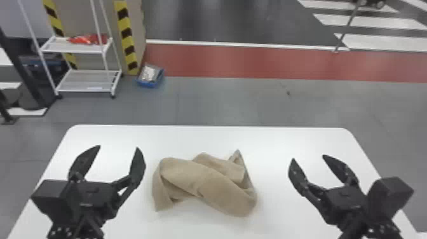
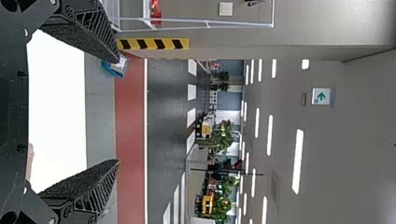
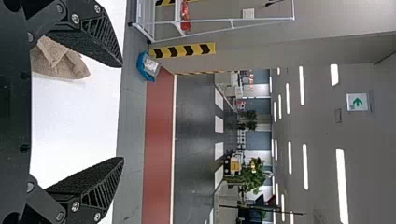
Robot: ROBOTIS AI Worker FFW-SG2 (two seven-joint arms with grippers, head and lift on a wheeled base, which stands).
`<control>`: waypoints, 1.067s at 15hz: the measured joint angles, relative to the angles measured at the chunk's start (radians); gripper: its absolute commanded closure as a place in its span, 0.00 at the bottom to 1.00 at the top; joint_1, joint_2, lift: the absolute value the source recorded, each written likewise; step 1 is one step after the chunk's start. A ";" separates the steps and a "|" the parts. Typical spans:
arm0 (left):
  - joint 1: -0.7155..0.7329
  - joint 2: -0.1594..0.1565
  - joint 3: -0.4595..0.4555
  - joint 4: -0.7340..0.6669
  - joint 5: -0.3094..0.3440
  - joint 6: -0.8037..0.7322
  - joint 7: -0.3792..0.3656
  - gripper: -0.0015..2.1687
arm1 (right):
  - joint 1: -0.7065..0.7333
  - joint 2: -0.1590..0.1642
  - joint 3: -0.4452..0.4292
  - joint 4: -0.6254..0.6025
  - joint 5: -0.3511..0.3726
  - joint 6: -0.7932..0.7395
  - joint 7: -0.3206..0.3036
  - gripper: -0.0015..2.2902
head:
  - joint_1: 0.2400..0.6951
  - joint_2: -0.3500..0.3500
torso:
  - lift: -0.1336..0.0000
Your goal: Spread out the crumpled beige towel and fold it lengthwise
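Left tool [image 1: 118,147]: lower left of the head view, over the worktop, fingers spread wide, nothing between them.
Right tool [image 1: 308,157]: lower right, fingers well apart, also holding nothing.
Towel [image 1: 206,184]: crumpled on the worktop, lower centre, touched by neither tool; one corner peaks at its upper right, another points down at its lower left.
Gaps: narrow between left tool and towel, wider between towel and right tool; white surface runs from the towel up to the far edge.
Worktop [image 1: 114,135]: white, smooth, rounded far corners, sides slanting outward down the frame.
Floor [image 1: 222,101]: grey beyond the far edge, then a red band [image 1: 254,62] across the upper frame.
Rack [image 1: 47,48]: white, upper left, red item [image 1: 85,39] on its upper shelf.
Blue tray [image 1: 147,84]: on the floor, right of the rack.
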 measured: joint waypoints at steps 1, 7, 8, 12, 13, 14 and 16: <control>-0.001 0.000 0.000 0.002 0.000 0.000 0.000 0.07 | 0.000 0.000 0.000 0.001 0.001 0.001 0.000 0.09 | 1.00 0.37 | 1.00; -0.007 -0.001 -0.004 0.012 -0.004 0.002 0.000 0.07 | -0.002 0.000 -0.003 0.008 0.004 0.001 0.001 0.09 | 1.00 0.37 | 1.00; -0.007 -0.001 -0.004 0.013 -0.004 0.003 0.000 0.07 | -0.003 0.000 -0.003 0.010 0.004 0.001 0.002 0.09 | 1.00 0.37 | 1.00; -0.011 -0.002 -0.006 0.020 -0.005 0.003 0.000 0.07 | -0.007 0.000 -0.003 0.016 0.005 0.001 0.002 0.09 | 1.00 0.37 | 1.00; -0.012 -0.002 -0.006 0.023 -0.006 0.002 0.000 0.07 | -0.008 0.000 -0.003 0.019 0.005 0.001 0.002 0.09 | 1.00 0.37 | 1.00; -0.013 -0.002 -0.007 0.025 -0.006 0.001 0.000 0.07 | -0.010 0.000 -0.004 0.024 0.006 0.001 0.002 0.09 | 1.00 0.37 | 1.00; -0.016 -0.002 -0.009 0.032 -0.008 0.001 -0.001 0.07 | -0.023 0.000 -0.006 0.045 0.008 0.001 0.001 0.10 | 1.00 0.36 | 1.00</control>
